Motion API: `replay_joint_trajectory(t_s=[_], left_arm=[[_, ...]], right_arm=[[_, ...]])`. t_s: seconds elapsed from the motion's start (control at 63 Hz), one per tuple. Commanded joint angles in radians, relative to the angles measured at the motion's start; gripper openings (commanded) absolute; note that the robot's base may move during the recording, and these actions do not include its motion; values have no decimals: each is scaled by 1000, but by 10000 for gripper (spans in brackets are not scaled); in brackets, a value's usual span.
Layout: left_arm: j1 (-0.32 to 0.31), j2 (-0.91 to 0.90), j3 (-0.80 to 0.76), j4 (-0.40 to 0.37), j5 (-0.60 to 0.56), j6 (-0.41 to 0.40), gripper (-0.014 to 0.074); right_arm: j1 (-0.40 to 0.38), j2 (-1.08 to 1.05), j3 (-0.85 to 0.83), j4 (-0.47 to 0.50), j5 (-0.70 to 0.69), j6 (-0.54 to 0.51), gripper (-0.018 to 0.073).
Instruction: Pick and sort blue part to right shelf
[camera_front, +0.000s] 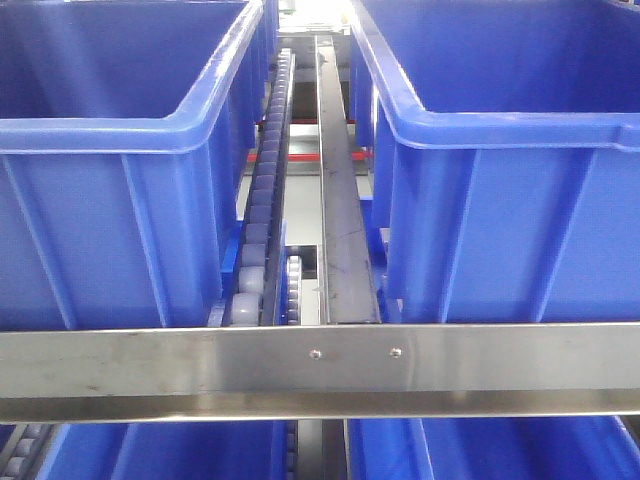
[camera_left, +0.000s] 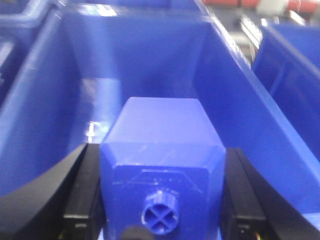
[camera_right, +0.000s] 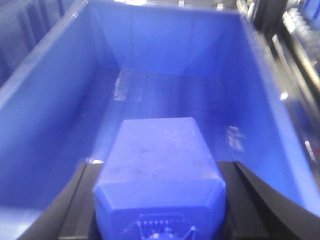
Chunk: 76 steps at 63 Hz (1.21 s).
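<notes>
In the left wrist view my left gripper (camera_left: 162, 155) is shut on the blue part (camera_left: 162, 135), a solid-blue block whose round, cross-marked knob (camera_left: 160, 214) faces the camera. It hangs over the inside of a blue bin (camera_left: 45, 115). In the right wrist view my right gripper (camera_right: 160, 167) is shut on a second solid-blue block (camera_right: 160, 160) above another blue bin (camera_right: 50, 110). Its knob end is cut off by the frame edge, so I cannot tell its type. The black fingers (camera_right: 80, 200) press both its sides. Neither gripper shows in the front view.
The front view shows two large blue bins (camera_front: 110, 130) (camera_front: 520, 130) on a rack, with a roller track (camera_front: 262, 200) and a metal rail (camera_front: 340, 200) between them. A steel crossbar (camera_front: 320, 365) runs across the front. More blue bins (camera_front: 170, 450) sit below.
</notes>
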Motion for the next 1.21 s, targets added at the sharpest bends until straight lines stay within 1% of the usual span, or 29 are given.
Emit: replay_joint_trajectory(t_s=[0.0, 0.143, 0.222, 0.302, 0.476, 0.603, 0.651, 0.762, 0.842, 0.889, 0.985, 1.191], left_arm=[[-37, 93, -70, -14, -130, 24, 410], [-73, 238, -113, -14, -241, 24, 410], [-75, 311, -133, -14, -291, 24, 410], [-75, 378, -153, -14, -314, 24, 409], [-75, 498, -206, -15, -312, 22, 410], [-75, 540, -235, -15, -297, 22, 414], [-75, 544, -245, -17, -290, 22, 433], [-75, 547, -248, -17, -282, 22, 525], [-75, 547, -248, -17, -267, 22, 586], [-75, 547, -248, -17, -267, 22, 609], [-75, 547, -248, -17, -246, 22, 617], [-75, 547, -248, -17, -243, 22, 615]], right_arm=[[1, 88, -79, 3, -140, -7, 434], [27, 235, -153, 3, -141, -7, 434], [43, 299, -181, 2, -167, -7, 434], [46, 345, -186, 2, -211, -7, 434], [46, 373, -186, 2, -218, -7, 434], [46, 373, -186, 3, -231, -7, 434], [46, 373, -186, 3, -231, -7, 434], [46, 373, -186, 3, -225, -7, 440], [46, 373, -186, 3, -210, -7, 481], [46, 373, -186, 3, -206, -7, 531], [46, 373, -186, 3, -200, -7, 634], [46, 371, -186, 3, -195, -7, 625]])
